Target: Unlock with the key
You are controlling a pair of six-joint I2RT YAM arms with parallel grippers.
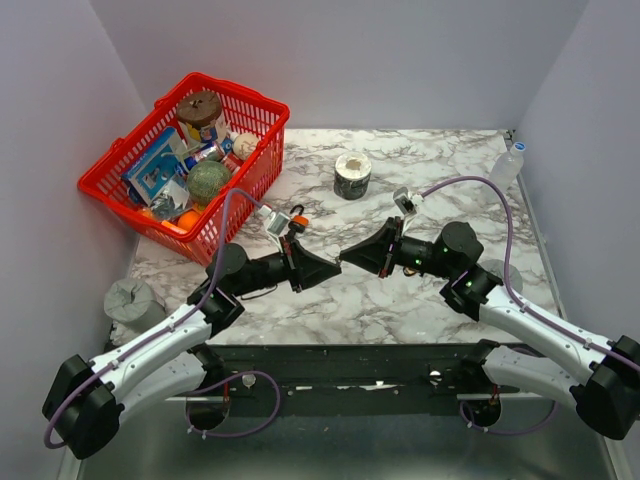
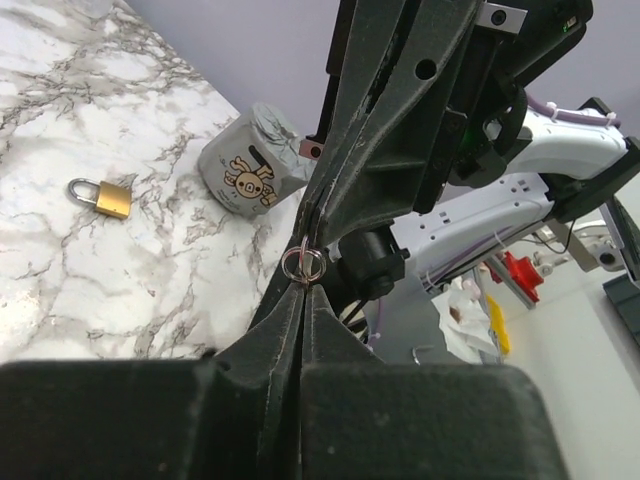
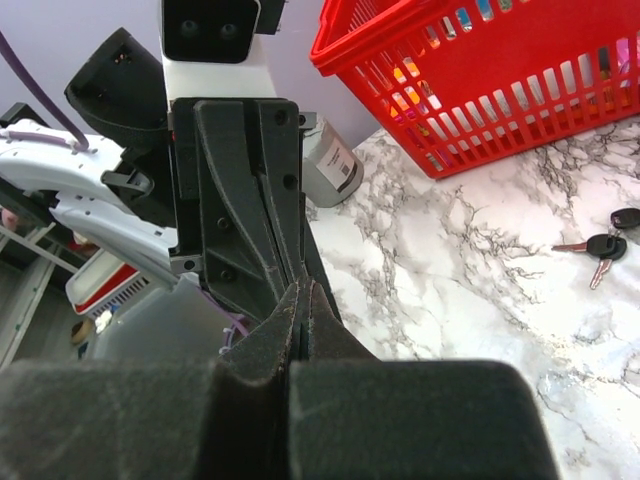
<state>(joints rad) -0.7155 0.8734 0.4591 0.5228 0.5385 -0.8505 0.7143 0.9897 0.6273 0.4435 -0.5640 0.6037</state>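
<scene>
My left gripper [image 1: 334, 263] and right gripper [image 1: 346, 260] meet tip to tip above the middle of the marble table [image 1: 420, 300], both shut. In the left wrist view a small silvery key ring [image 2: 302, 265] sticks out of my left fingertips [image 2: 285, 300], and the right fingers [image 2: 380, 150] close down onto it. The key on that ring is hidden between the pads. A small brass padlock [image 2: 103, 196] lies on the table well to the side. An orange-and-black thing [image 1: 299, 219], seemingly the other padlock, lies by the left wrist. More black-headed keys [image 3: 606, 245] lie on the table.
A red basket [image 1: 100, 185] full of items stands at the back left, also in the right wrist view [image 3: 560, 90]. A tape roll [image 1: 352, 175] stands behind the grippers and a clear bottle [image 1: 508, 165] at the back right. A grey skull-print can [image 2: 250, 165] sits near the brass padlock.
</scene>
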